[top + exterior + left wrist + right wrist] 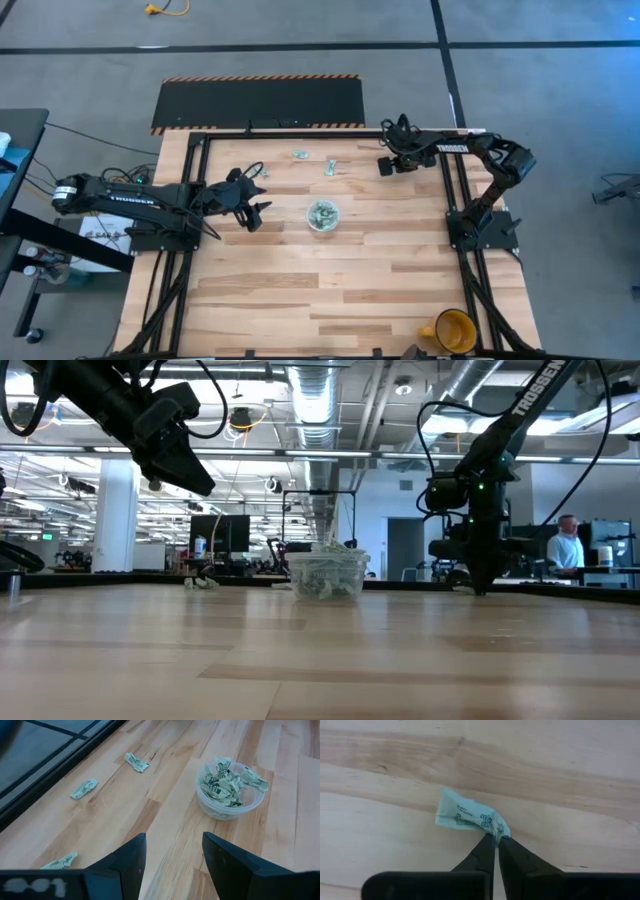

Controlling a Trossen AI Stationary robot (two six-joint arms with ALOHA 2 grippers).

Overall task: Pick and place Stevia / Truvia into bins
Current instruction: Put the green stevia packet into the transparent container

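Observation:
The clear plastic cup (322, 216) stands mid-table, heaped with pale green sachets, and shows in the left wrist view (229, 795) and the low view (327, 574). Loose sachets lie flat on the wood toward the far edge (299, 154) (330, 166); the left wrist view shows three (136, 762) (83, 789) (60, 862). My left gripper (174, 840) hangs open above the table, left of the cup (258, 212). My right gripper (384, 166) is down at the table near the far right, shut on one sachet (467, 815). My right gripper (496, 839) pinches the sachet by one corner (500, 829) between its two fingertips, coming from above and pointing down. The rest of the sachet spreads out away from the fingers, close over the wood; whether it still rests on the table I cannot tell.
A yellow-orange mug (455, 330) stands at the near right corner. Black frame rails run along the table's left, right and far sides (300, 132). Bare wood lies near of the cup. A person (567, 550) stands in the room behind the table.

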